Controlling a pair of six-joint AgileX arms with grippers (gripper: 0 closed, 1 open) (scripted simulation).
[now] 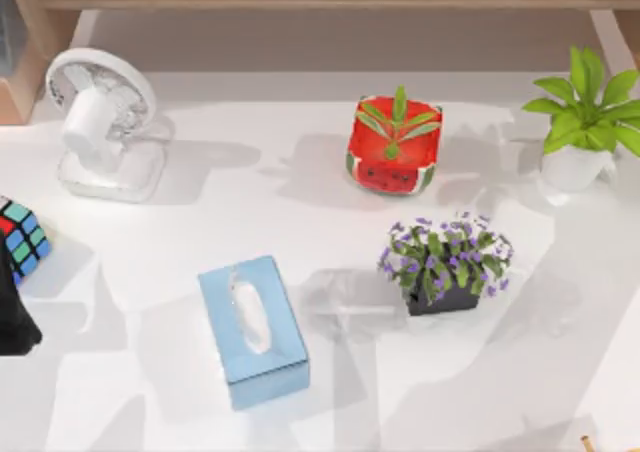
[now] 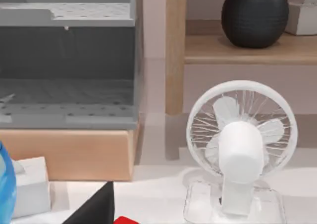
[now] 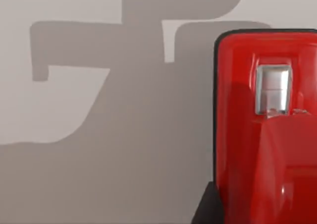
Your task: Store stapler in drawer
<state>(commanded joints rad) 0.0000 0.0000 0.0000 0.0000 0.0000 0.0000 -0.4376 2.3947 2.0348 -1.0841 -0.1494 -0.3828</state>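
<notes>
The stapler [image 3: 267,135] is glossy red with a black edge and a small metal plate. It lies on the white table, close in the right wrist view. A dark piece of my right gripper [image 3: 204,210] shows beside the stapler's edge; whether it holds the stapler cannot be told. The drawer [image 2: 64,85] is a grey box standing open on a wooden cabinet in the left wrist view, left of the fan. A black part of my left gripper [image 1: 14,324] shows at the table's left edge, near a colour cube [image 1: 20,237].
A white desk fan [image 1: 100,122] stands at the back left and a blue tissue box [image 1: 252,330] at the front middle. A watermelon pot [image 1: 393,144], a purple flower pot [image 1: 445,267] and a green plant [image 1: 580,122] fill the right half. A black vase [image 2: 254,16] sits on a shelf.
</notes>
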